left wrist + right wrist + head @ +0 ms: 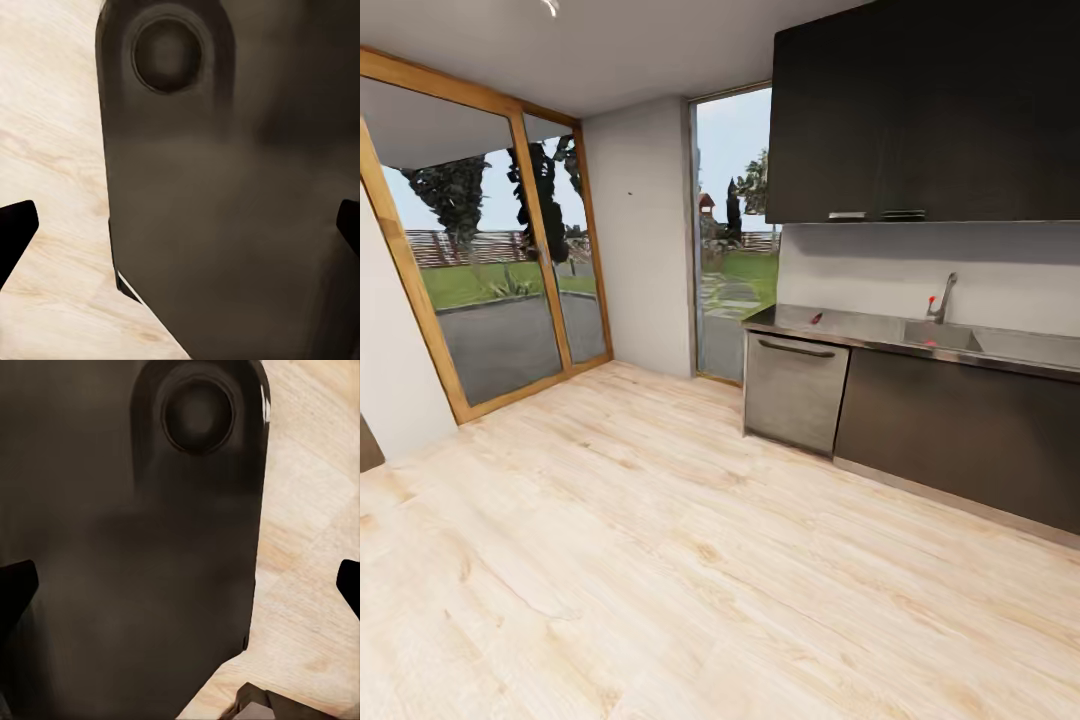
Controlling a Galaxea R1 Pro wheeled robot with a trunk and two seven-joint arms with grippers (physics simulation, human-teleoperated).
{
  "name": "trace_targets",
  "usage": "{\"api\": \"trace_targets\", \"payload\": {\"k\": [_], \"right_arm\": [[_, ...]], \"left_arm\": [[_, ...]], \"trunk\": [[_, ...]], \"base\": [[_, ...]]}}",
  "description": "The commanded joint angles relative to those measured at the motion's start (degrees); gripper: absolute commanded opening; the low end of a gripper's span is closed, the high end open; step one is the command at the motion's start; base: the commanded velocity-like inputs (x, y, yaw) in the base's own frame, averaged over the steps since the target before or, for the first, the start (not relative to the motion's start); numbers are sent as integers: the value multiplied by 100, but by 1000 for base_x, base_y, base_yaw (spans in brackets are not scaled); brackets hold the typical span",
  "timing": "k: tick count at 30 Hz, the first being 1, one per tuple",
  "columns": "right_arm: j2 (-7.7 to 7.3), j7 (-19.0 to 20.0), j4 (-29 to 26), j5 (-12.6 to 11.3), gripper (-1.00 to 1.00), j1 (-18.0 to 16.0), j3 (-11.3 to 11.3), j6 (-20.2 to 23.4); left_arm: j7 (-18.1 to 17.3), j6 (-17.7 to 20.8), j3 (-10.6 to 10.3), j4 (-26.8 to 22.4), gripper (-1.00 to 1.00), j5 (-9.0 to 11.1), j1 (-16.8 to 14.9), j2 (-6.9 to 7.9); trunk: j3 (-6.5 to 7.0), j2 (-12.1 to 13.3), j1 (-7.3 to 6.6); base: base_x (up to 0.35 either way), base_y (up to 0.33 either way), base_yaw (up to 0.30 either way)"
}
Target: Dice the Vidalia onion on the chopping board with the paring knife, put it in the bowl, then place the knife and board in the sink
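Both grippers, left (180, 225) and right (180, 585), are seen spread wide, holding nothing, above pale floor (660, 560). Sink (945, 335) is shown at 2 o'clock.

Head view looked from well back across pale wood floor (660, 560) toward sink (940, 335) at right. Both wrist views faced down, close against dark robot body (225, 210), sharing floor with head view.

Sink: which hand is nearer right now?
Right, likely, marginally. The sink sits ahead and rightward across the wood floor. The left hand and right hand both hang open beside the robot's dark body, far from it.
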Motion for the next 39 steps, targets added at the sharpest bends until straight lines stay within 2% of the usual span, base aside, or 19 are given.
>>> {"api": "trace_targets", "payload": {"k": [1, 4, 9, 24, 34, 39], "right_arm": [[33, -18, -33, 17, 100, -9, 18, -30], [130, -18, -117, 15, 100, -9, 18, -23], [194, -18, -175, 16, 100, -9, 18, -100], [202, -18, -193, 12, 100, -9, 18, -123], [194, -13, -376, 13, 100, -9, 18, -123], [193, 10, -408, 9, 100, -9, 18, -123]], "left_arm": [[-18, -33, 33, -33, 100, 26, 33, -16], [-18, -44, 36, -53, 100, 26, 130, -17], [-18, -46, 35, -60, 100, 26, 207, -18], [-18, -52, 35, -71, 100, 20, 210, -18], [-18, -53, 38, -344, 100, 26, 210, -17], [-18, -52, 37, -413, 100, 26, 210, -18]], "trunk": [[-3, -2, 0], [-3, -2, 0], [-3, -2, 0], [-3, -2, 0], [-3, -2, 0], [-3, -2, 0]], "base": [[0, 0, 0], [0, 0, 0], [0, 0, 0], [0, 0, 0], [0, 0, -9], [0, 0, -180]]}}
